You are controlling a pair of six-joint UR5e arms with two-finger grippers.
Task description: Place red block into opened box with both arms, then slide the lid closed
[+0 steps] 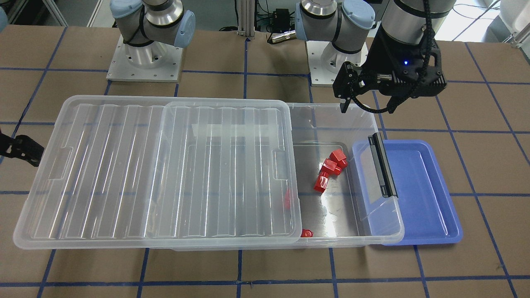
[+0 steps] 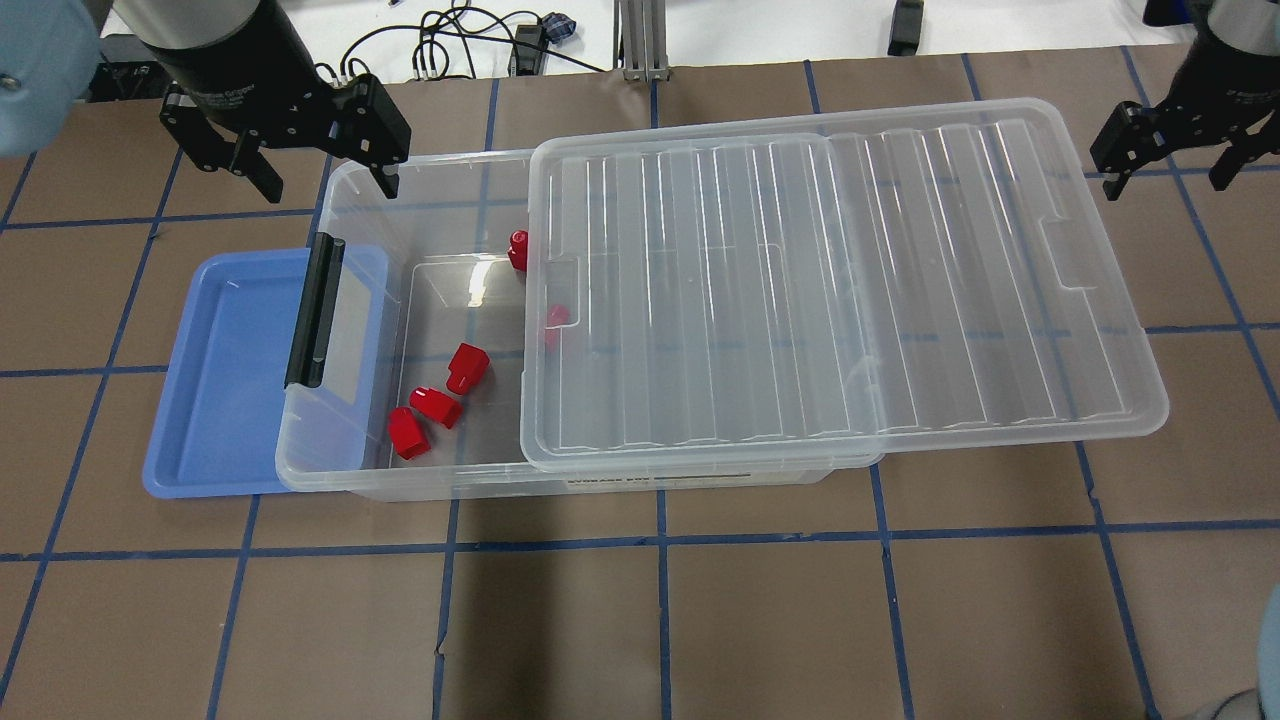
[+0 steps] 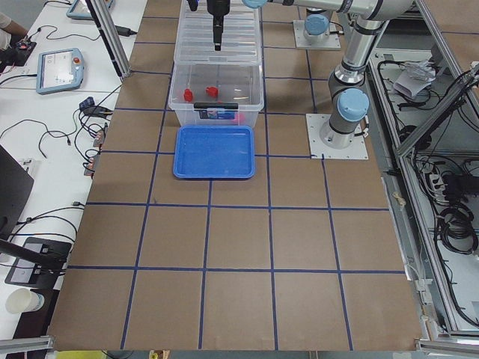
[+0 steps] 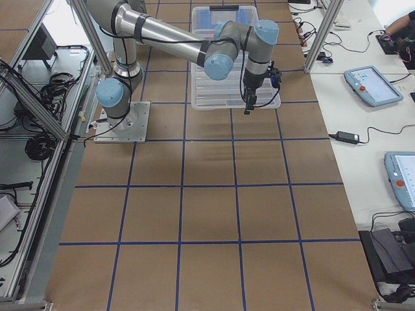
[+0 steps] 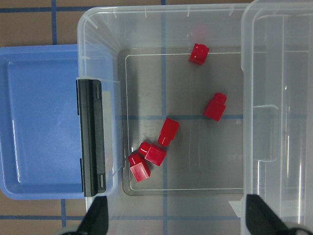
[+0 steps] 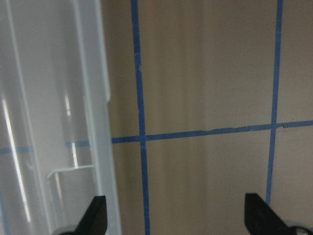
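Several red blocks lie on the floor of the clear box, in its uncovered end near the black clip. The lid rests on the box, slid aside so it overhangs the other end. Above the box's far corner by the clip hangs my left gripper, open and empty. My right gripper is open over bare table just past the lid's overhanging end.
An empty blue tray sits against the box's clip end, partly under it. Brown table with blue tape lines stretches in front of the box. Arm bases stand behind it.
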